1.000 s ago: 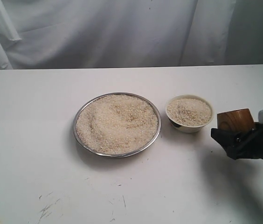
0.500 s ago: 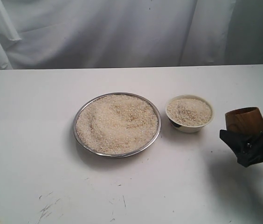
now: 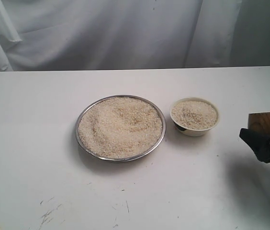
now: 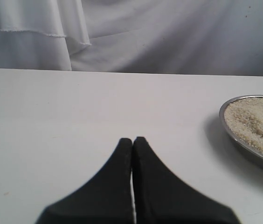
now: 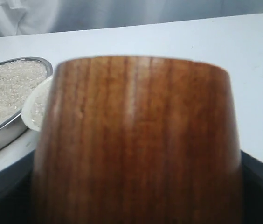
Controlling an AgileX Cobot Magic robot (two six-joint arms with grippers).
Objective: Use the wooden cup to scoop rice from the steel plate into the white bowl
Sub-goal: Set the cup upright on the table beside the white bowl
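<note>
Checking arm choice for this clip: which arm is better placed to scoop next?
Right: its gripper holds the wooden cup near the white bowl; the left gripper is shut and empty.

This is looking like a lab or studio test setup — a plain white table [image 3: 29, 143] is standing in front of a white cloth backdrop [image 3: 101, 33] that is hanging in loose folds, and dark scuff marks [image 3: 49, 213] are showing on the tabletop.
</note>
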